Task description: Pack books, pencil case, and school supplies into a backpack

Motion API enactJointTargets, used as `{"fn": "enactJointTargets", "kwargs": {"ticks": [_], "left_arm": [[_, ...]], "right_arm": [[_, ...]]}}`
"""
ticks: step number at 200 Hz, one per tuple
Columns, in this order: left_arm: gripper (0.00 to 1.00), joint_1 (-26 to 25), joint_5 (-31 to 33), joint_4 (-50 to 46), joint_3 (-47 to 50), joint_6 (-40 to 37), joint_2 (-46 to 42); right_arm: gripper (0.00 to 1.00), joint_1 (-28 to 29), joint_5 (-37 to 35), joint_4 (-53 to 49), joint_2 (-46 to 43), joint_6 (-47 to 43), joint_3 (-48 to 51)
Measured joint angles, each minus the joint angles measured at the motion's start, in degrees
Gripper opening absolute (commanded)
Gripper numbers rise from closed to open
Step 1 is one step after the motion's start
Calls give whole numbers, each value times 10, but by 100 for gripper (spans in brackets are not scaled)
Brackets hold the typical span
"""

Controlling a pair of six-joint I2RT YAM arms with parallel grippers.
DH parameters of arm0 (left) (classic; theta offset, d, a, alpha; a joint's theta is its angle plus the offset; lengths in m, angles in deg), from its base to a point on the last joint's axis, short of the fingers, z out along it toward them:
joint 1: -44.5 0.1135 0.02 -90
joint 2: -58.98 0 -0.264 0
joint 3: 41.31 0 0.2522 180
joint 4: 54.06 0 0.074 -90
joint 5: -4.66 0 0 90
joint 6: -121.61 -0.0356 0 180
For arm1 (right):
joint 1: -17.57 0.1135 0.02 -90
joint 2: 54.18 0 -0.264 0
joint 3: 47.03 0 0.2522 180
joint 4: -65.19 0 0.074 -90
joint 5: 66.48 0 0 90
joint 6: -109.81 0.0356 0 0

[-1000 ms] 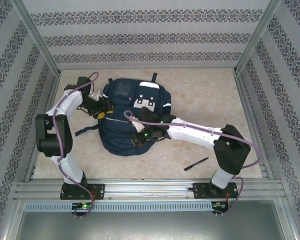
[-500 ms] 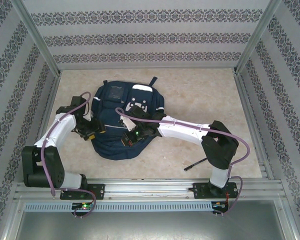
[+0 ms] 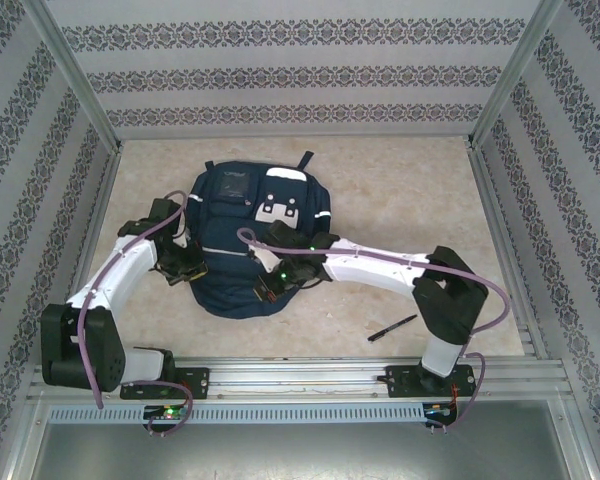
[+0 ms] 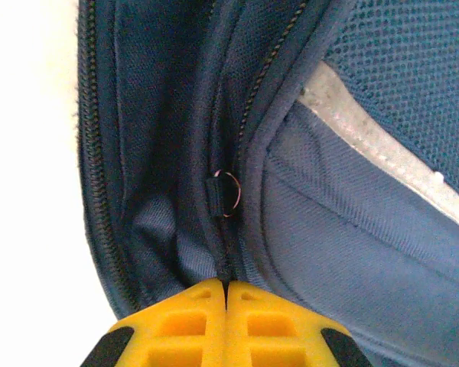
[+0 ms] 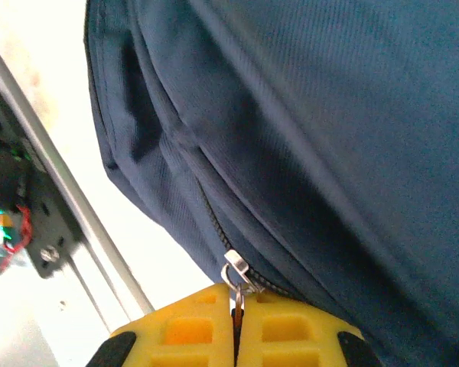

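Overhead view: the navy backpack (image 3: 225,272) lies flat near the middle of the table (image 3: 400,200), its white front patch (image 3: 278,195) turned toward the far wall. My two arms reach in from the near edge and meet it on opposite sides. My left claw (image 3: 190,270) is at the backpack's left edge, and my right claw (image 3: 263,291) is at its near edge, just right of centre. The black pen (image 3: 392,328) lies alone on the table to the right of the backpack, well apart from it and close to my right arm's base. Left wrist view: my yellow fingers (image 4: 176,321) are clenched tip to tip, and a dark seam of the backpack's fabric beside a zip track runs straight down into the line where they meet, so the left claw is pinching the bag itself. A small metal ring (image 4: 228,193) hangs on that seam just above the tips, and a pale reflective stripe (image 4: 382,149) crosses the mesh panel to the upper right. Right wrist view: my fingers (image 5: 291,329) are likewise clamped together, grasping the silver zipper pull (image 5: 236,269), whose slider sits on the zip just above them.
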Motion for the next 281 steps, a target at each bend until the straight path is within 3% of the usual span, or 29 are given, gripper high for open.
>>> {"fn": "enactJointTargets", "kwargs": {"ticks": [35,68,82,97,106,119,146,180,222,281], "left_arm": [[0,32,-5,-8,-75,-63,62],[0,81,-7,-17,-175,-119,158],[18,93,-20,-28,-225,-133,194],[45,91,-35,-28,-250,-135,204],[55,83,-40,-31,-246,-130,193],[59,65,-45,-26,-212,-113,154],[60,18,-51,-25,-97,-61,45],[61,-36,-39,-20,-3,16,-23],[69,-73,0,-14,35,103,-94],[54,-74,25,65,80,215,-83]], "right_arm": [[0,-52,-38,-38,-88,-28,80],[0,-84,-62,-74,-116,-40,108],[0,-83,-61,-75,-116,-40,108],[0,-79,-55,-71,-114,-33,103],[0,-75,-51,-65,-108,-21,94],[0,-67,-43,-50,-92,-4,74],[0,-40,-14,-17,-43,23,22],[0,-14,16,25,2,49,-27],[0,0,35,34,54,59,-85],[0,23,28,32,101,51,-125]]}}
